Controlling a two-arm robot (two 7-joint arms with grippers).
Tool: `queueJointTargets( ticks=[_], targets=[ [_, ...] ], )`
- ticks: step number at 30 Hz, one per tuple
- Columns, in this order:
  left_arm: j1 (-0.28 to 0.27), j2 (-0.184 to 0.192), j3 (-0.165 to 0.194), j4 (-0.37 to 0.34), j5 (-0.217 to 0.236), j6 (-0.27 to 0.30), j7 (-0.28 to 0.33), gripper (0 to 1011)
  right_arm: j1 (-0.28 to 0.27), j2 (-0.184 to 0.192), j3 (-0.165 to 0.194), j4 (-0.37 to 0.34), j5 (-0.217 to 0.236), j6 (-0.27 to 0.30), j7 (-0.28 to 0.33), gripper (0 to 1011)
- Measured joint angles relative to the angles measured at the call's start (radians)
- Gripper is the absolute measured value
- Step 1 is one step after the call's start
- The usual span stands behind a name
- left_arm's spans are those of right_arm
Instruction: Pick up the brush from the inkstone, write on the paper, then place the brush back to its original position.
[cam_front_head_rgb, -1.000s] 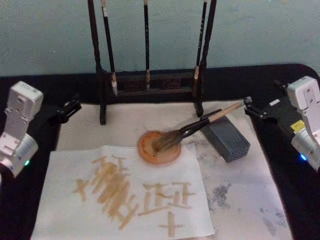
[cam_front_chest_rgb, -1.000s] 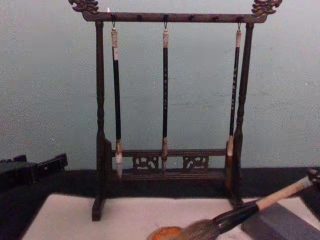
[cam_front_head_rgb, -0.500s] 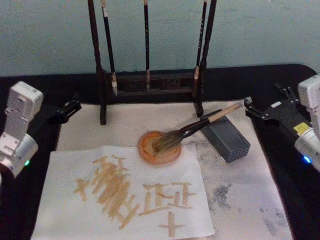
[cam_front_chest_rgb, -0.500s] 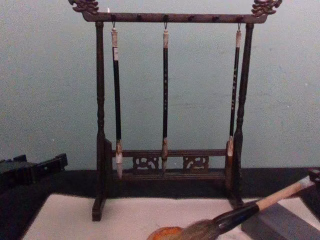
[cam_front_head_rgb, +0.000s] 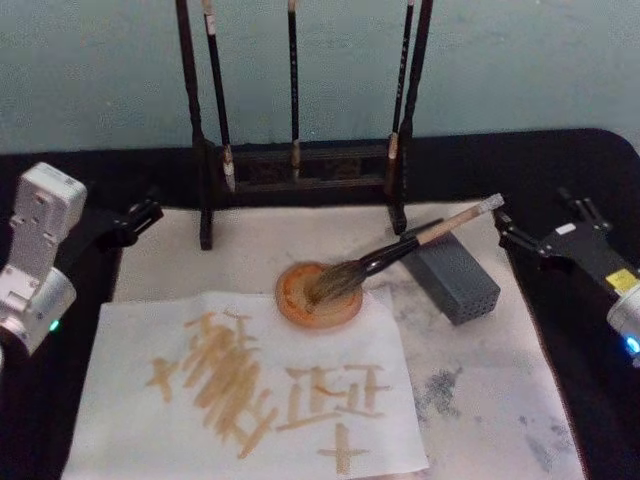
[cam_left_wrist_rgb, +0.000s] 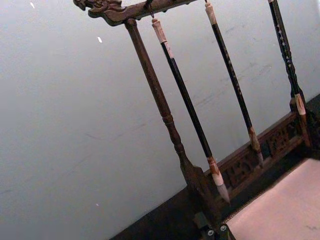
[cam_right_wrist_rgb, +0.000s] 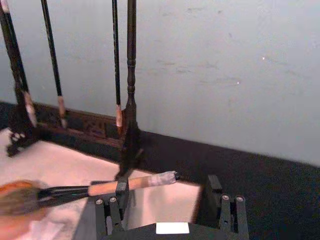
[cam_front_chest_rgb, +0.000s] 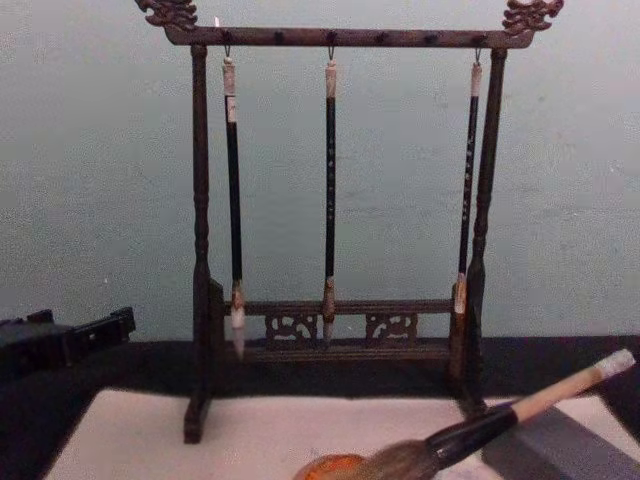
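Legible print: none.
- Paper (cam_front_head_rgb: 120, 420): tan brush-written marks. A dense cluster of strokes at 9 o'clock on the sheet, a boxy character-like figure at 4 o'clock and a small cross at 5 o'clock. None can be read as a definite character.
- Right arm (cam_front_head_rgb: 600, 255): a yellow sticker (cam_front_head_rgb: 625, 282), too small to read.

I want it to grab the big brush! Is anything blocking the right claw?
No, nothing visible sits between the right claw and the brush. The open claw hangs just past the handle's white end, not touching. The left claw rests far left.
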Motion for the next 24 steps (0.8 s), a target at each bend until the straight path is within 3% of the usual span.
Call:
queueJointTargets(
  ticks=[5, 7, 9, 11, 12, 15, 16, 18, 24],
  targets=[
    [0.000, 0.000, 0.000, 0.000, 0.000, 0.000, 0.000, 1000, -0.032, -0.029, 0.035, 0.001, 0.099, 0.003, 0.067, 1001],
    [0.000, 0.000, 0.000, 0.000, 0.000, 0.000, 0.000, 1002, -0.034, -0.035, 0.040, 0.004, 0.115, 0.005, 0.079, 1001],
    [0.000, 0.000, 0.000, 0.000, 0.000, 0.000, 0.000, 1002, -0.037, -0.052, 0.055, 0.018, 0.172, 0.023, 0.116, 1001],
    [0.000, 0.000, 0.000, 0.000, 0.000, 0.000, 0.000, 1002, -0.035, -0.075, 0.073, 0.042, 0.242, 0.059, 0.166, 1001],
    [0.000, 0.000, 0.000, 0.000, 0.000, 0.000, 0.000, 1002, -0.035, -0.075, 0.073, 0.042, 0.242, 0.059, 0.166, 1002],
    [0.000, 0.000, 0.000, 0.000, 0.000, 0.000, 0.000, 1002, -0.023, -0.102, 0.093, 0.075, 0.338, 0.125, 0.219, 1001],
    [0.000, 0.000, 0.000, 0.000, 0.000, 0.000, 0.000, 1002, -0.023, -0.102, 0.093, 0.075, 0.338, 0.125, 0.219, 1001],
    [0.000, 0.000, 0.000, 0.000, 0.000, 0.000, 0.000, 1002, -0.010, -0.114, 0.099, 0.101, 0.408, 0.177, 0.246, 1001],
    [0.000, 0.000, 0.000, 0.000, 0.000, 0.000, 0.000, 1002, 0.010, -0.127, 0.103, 0.143, 0.503, 0.246, 0.271, 1002]
  ],
)
